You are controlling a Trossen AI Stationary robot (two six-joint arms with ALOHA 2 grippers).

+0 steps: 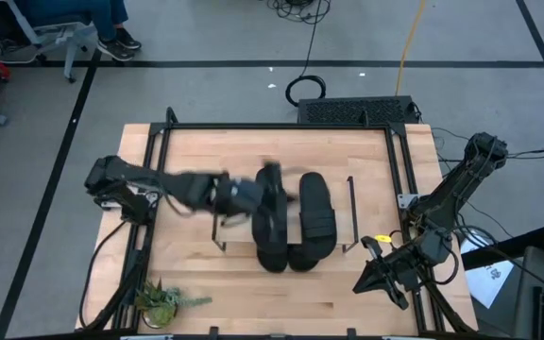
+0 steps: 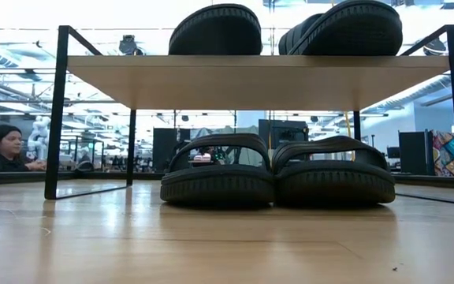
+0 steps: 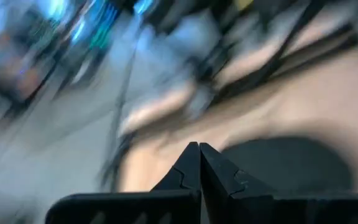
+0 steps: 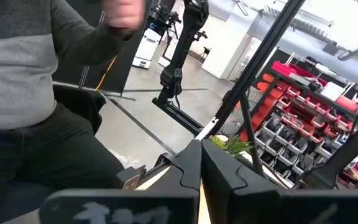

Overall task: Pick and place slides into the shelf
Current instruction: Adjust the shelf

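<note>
Slides point(image 2: 215, 30): two on shelf point(image 2: 258, 80) top, two beneath.
Left gripper point(image 1: 239, 195): fingers together, empty, over shelf's middle.
Right gripper point(image 1: 374, 274): together, parked by table's right edge.
Risk: your left arm could knock a top slide off.

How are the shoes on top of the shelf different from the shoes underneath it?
The top slides lie on the shelf's wooden plank, while the bottom slides rest on the table. In the low view, the top pair has a gap between them; the bottom pair touch side by side. The bottom pair's straps show; the top pair's show from above. All four are black.
</note>
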